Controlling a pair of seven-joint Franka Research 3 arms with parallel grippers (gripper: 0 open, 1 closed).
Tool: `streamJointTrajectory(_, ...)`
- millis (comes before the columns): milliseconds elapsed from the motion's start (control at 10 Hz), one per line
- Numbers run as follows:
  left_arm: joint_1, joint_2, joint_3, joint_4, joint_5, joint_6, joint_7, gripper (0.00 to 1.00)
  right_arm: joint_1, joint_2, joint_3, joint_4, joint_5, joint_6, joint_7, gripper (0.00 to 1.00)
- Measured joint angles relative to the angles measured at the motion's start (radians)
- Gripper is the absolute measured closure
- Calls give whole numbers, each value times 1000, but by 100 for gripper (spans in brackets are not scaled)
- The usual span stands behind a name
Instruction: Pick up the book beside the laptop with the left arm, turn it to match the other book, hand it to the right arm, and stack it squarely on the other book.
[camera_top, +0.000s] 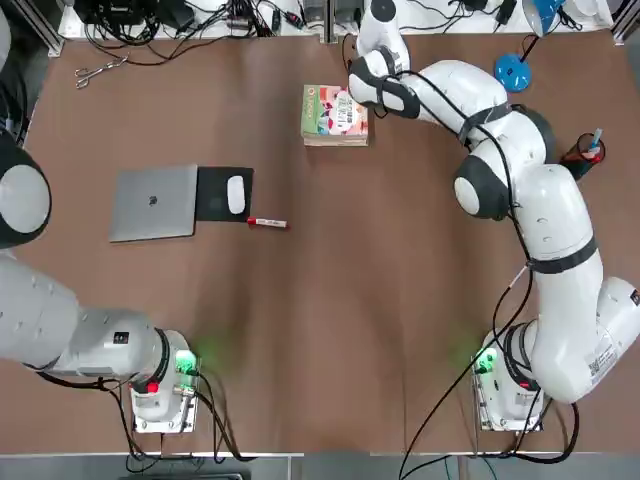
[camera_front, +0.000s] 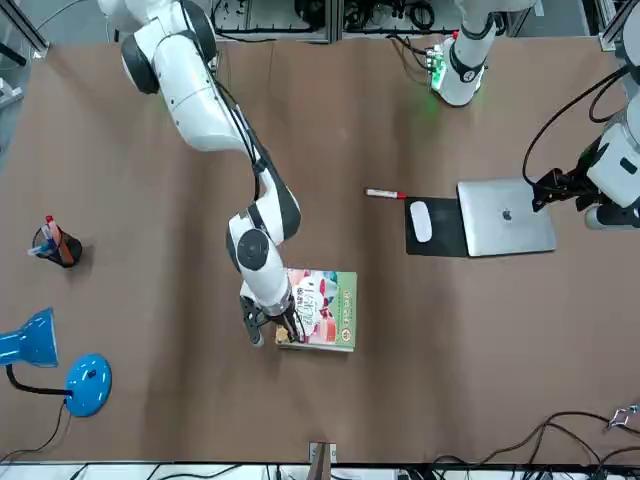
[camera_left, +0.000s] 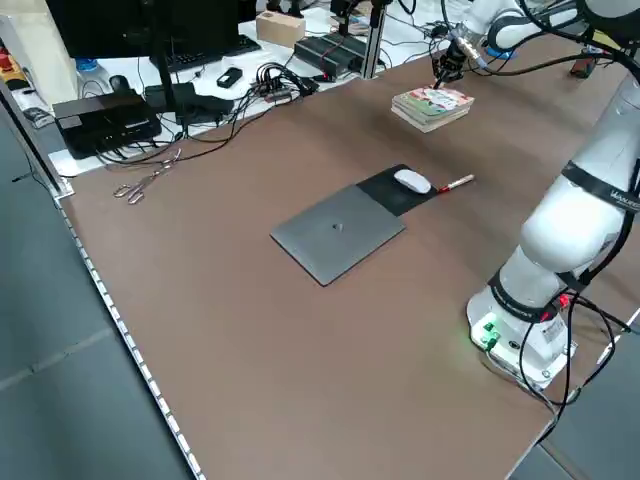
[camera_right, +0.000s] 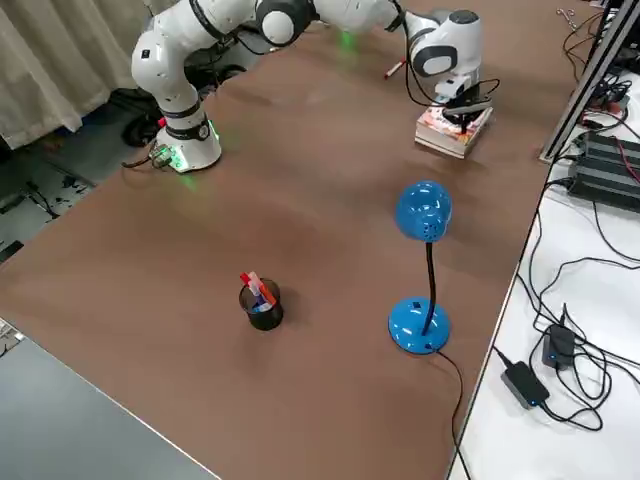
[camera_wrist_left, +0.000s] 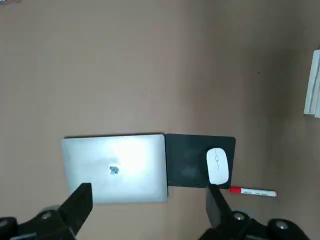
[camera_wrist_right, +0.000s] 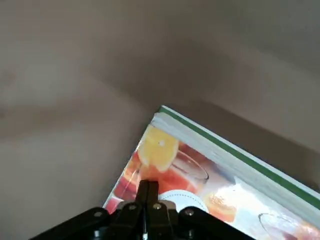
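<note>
The book with its green border and orange drink picture lies flat at the far side of the table, on top of the other book, of which only the pale side edges show. My right gripper is shut, its tips down on the cover near a corner, with nothing between the fingers. Over by the silver laptop, my left gripper hangs high above it, open and empty. From the front, the left gripper shows just beside the laptop.
A black mouse pad with a white mouse adjoins the laptop, and a red marker lies beside it. Scissors lie far left. A blue desk lamp and a pen cup stand far right.
</note>
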Motion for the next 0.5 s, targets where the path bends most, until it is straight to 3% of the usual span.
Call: streamJointTrajectory(500, 0, 0, 0, 0, 0, 0, 0, 0, 0, -2, 3, 22, 2, 2, 0, 99)
